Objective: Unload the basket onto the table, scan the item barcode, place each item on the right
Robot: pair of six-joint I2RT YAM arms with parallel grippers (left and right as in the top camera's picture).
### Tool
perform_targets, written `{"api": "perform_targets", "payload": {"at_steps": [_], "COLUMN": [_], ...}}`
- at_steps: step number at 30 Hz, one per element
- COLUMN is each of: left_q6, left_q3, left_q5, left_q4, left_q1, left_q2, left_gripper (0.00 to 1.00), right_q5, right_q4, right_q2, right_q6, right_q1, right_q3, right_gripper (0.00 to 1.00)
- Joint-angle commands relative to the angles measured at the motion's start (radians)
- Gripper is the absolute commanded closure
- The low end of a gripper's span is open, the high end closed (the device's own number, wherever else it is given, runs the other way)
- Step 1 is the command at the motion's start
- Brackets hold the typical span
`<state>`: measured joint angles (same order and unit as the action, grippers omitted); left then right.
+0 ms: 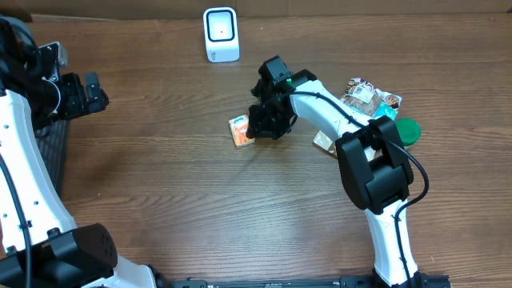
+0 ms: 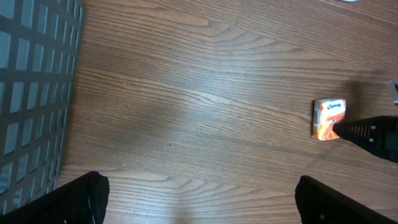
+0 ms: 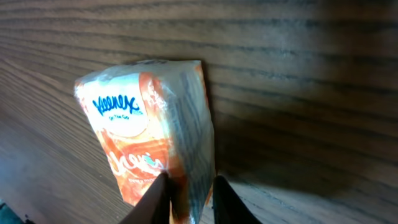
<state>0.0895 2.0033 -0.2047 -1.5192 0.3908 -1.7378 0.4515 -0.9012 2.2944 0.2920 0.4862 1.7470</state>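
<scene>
An orange and white Kleenex tissue pack lies on the wooden table just left of centre. It also shows in the left wrist view as a small tissue pack at the right. My right gripper reaches down onto its right end. In the right wrist view the tissue pack fills the middle, and my right gripper pinches the pack's near edge between both fingers. A white scanner stands at the table's far edge. My left gripper hovers wide open at the far left, and in its own view the left gripper holds nothing.
A crinkled snack packet and a green round item lie at the right behind my right arm. A black mesh basket sits along the left edge under my left arm.
</scene>
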Motion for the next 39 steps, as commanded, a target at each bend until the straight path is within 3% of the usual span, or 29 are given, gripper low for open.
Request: {"api": "perform_targets", "payload": {"at_steps": [1, 4, 14, 22, 29, 39], "left_q6": [0.019, 0.019, 0.019, 0.019, 0.019, 0.019], "left_q3": [0.002, 0.002, 0.002, 0.002, 0.002, 0.002], "left_q5": [-0.002, -0.002, -0.002, -0.002, -0.002, -0.002], "left_q4": [0.002, 0.002, 0.002, 0.002, 0.002, 0.002], "left_q1": [0.002, 0.002, 0.002, 0.002, 0.002, 0.002], "left_q2": [-0.001, -0.001, -0.001, -0.001, -0.001, -0.001], "left_gripper": [0.01, 0.0, 0.0, 0.0, 0.0, 0.0], "right_q5": [0.014, 0.029, 0.3, 0.735, 1.115, 1.118], "right_q4": [0.007, 0.008, -0.037, -0.019, 0.043, 0.06], "right_q2": [-0.02, -0.02, -0.079, -0.216, -0.224, -0.224], "right_q6": [0.019, 0.02, 0.019, 0.014, 0.017, 0.128], "right_q1": [0.003, 0.003, -0.035, -0.166, -0.236, -0.261], "right_q3": [-0.031, -0.037, 0.01, 0.017, 0.017, 0.017], "right_gripper": [0.85, 0.95, 0.96, 0.96, 0.96, 0.96]}}
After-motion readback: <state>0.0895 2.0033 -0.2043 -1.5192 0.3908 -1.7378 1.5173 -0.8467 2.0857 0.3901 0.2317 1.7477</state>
